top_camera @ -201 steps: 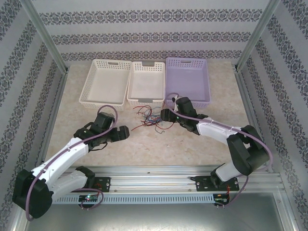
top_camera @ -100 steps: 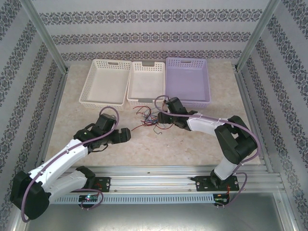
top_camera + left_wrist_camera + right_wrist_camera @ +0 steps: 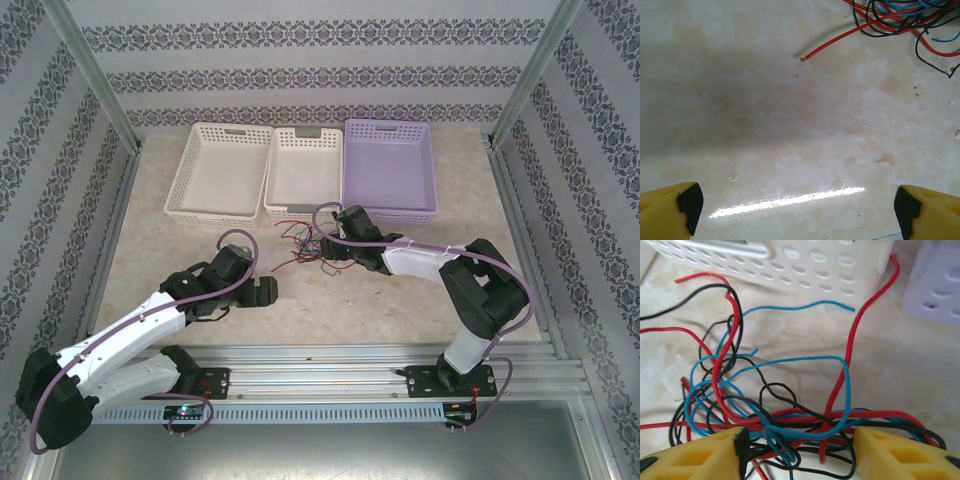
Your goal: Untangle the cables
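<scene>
The cables (image 3: 308, 246) are a red, black and blue knot on the counter (image 3: 400, 300), right in front of the middle white basket (image 3: 300, 208) and near the corner of the purple basket (image 3: 390, 214). The right pincer (image 3: 799, 442) is partly open, with its yellow fingers (image 3: 890, 455) straddling the thick of the tangle. Can't really tell if the pads touch any wire. The left pincer (image 3: 799, 205) is spread wide over bare counter, holding nothing, with a loose red end nearby but apart.
</scene>
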`<action>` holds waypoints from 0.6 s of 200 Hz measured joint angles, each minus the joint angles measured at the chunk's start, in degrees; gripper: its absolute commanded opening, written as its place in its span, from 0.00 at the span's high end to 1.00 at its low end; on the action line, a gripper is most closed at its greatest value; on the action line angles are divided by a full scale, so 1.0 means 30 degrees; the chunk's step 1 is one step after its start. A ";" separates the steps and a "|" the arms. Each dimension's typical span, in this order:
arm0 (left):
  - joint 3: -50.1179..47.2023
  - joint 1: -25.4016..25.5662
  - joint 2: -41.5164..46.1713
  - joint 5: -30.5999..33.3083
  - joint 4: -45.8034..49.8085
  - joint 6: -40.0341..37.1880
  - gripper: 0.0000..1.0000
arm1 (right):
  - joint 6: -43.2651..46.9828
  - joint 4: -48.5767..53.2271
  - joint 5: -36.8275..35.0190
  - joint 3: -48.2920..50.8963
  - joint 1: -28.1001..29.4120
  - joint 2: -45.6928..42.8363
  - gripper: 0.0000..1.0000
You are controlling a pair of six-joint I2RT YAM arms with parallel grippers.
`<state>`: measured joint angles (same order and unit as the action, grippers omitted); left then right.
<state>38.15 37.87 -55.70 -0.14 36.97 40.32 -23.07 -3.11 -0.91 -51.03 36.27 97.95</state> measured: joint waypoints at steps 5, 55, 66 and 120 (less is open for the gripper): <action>-0.0007 0.0036 0.0022 0.0044 0.0007 0.0058 0.01 | -0.0087 0.0168 -0.0124 -0.0066 0.0000 0.0109 0.42; -0.0255 0.0437 0.0954 0.0678 0.0117 0.0525 0.01 | -0.0641 0.1384 -0.1960 -0.0277 0.0000 0.0277 0.38; -0.0270 0.0503 0.1086 0.0729 0.0117 0.0619 0.01 | -0.0736 0.1705 -0.2055 -0.0495 0.0000 0.0372 0.40; -0.0262 0.0925 0.0911 0.1209 0.0211 0.0889 0.02 | -0.1107 0.1741 -0.2025 -0.1195 0.0000 0.0794 0.56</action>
<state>37.36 40.64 -52.97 3.49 37.60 42.98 -26.39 2.11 -6.98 -54.61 36.27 100.33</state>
